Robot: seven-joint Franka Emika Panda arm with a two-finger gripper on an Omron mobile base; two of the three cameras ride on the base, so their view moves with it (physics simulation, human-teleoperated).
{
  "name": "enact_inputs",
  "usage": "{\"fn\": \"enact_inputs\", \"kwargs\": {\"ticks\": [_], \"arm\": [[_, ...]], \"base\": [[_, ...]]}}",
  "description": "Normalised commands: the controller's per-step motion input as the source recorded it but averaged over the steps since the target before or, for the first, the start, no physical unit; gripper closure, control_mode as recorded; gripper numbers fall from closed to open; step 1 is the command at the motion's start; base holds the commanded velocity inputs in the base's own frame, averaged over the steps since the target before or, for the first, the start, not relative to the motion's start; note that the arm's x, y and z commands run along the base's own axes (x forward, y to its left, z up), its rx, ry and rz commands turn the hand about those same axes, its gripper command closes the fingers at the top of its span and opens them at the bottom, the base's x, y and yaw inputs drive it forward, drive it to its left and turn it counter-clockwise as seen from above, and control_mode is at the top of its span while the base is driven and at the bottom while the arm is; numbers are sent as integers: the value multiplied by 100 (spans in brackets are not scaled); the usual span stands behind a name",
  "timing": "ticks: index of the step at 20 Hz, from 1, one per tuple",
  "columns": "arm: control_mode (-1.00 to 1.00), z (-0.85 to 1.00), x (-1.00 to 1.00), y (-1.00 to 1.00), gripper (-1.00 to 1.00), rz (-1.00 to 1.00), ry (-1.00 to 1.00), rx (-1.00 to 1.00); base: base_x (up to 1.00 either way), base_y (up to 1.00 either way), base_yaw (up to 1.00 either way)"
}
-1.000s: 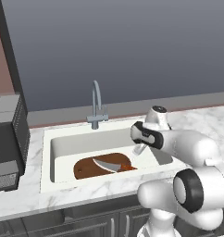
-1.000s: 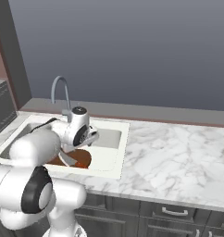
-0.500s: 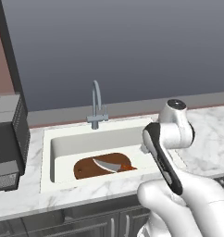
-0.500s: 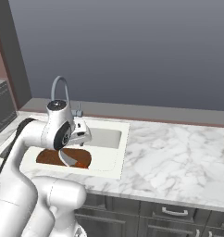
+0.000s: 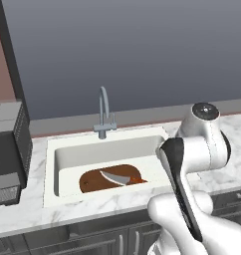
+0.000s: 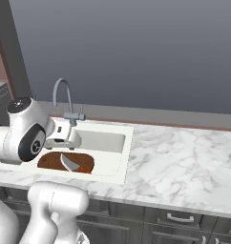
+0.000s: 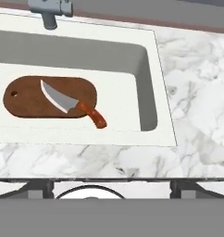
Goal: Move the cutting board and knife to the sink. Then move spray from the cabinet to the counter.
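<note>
Claw tips, dark and small, rise at the bottom of your hand view, standing wide apart with nothing between them, above the front strip of the white marble-patterned counter with grey veins. Beyond that strip you see the white rectangular sink basin. On its floor lies the flat dark reddish-brown oval wooden cutting board. Across the board rests the small knife with a curved grey blade and orange-red handle, its handle end reaching past the board's rim. Behind the basin stands your grey curved metal faucet.
</note>
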Motion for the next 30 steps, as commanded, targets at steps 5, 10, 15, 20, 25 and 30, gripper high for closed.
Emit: {"fn": "enact_inputs", "kwargs": {"ticks": [5, 10, 15, 20, 25, 30], "arm": [[-100, 100, -33, 0, -100, -9, -1, 12], [-100, 64, -50, 0, -100, 2, -6, 17], [-100, 29, -64, 23, -100, 1, -6, 7], [-100, 2, -58, 21, -100, 0, 0, -2], [-100, 13, -86, 0, -100, 0, 4, -4], [-100, 1, -70, -3, -100, 0, 8, -2]], "base": [[0, 0, 0], [0, 0, 0], [0, 0, 0], [0, 0, 0], [0, 0, 0], [0, 0, 0]]}}
